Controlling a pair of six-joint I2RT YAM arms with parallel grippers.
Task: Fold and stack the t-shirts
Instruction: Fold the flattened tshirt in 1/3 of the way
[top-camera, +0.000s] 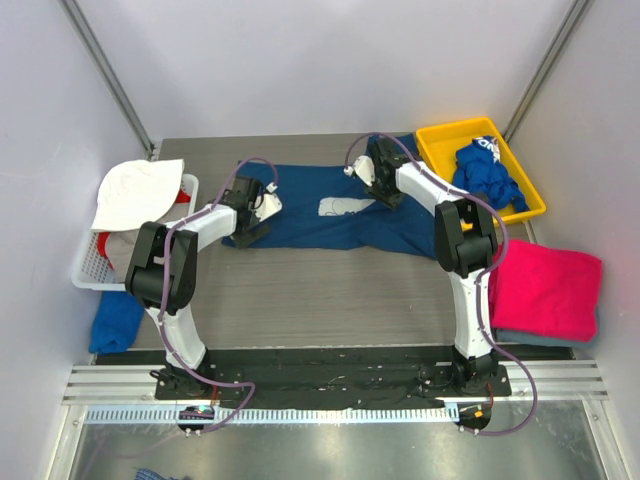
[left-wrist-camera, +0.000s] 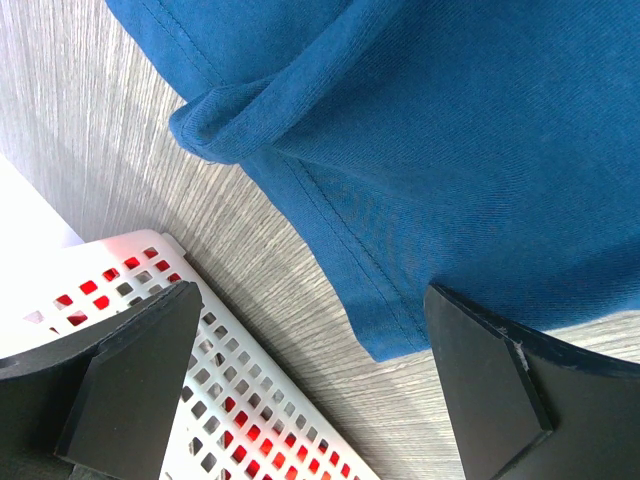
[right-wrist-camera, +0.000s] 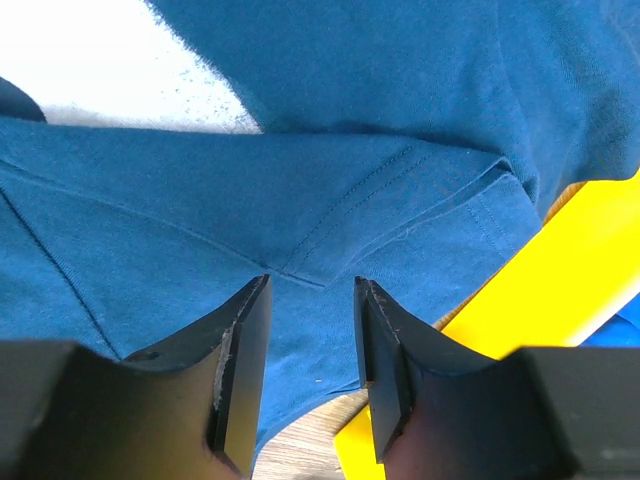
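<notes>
Navy t-shirt (top-camera: 330, 215) lies spread on the table (top-camera: 330, 290), pink t-shirt (top-camera: 545, 290) folded nearby.

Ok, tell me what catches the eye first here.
A navy t-shirt lies spread across the middle of the table, the left tool at its left end and the right tool near its far right corner. At the right edge sits a folded magenta-pink t-shirt. Behind it, a yellow tray holds a crumpled royal-blue t-shirt.

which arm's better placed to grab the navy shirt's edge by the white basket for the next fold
Left. The left gripper hangs wide open at the hem of the navy shirt, beside the basket. The right gripper sits at the far corner by the yellow tray, jaws only narrowly apart.
</notes>
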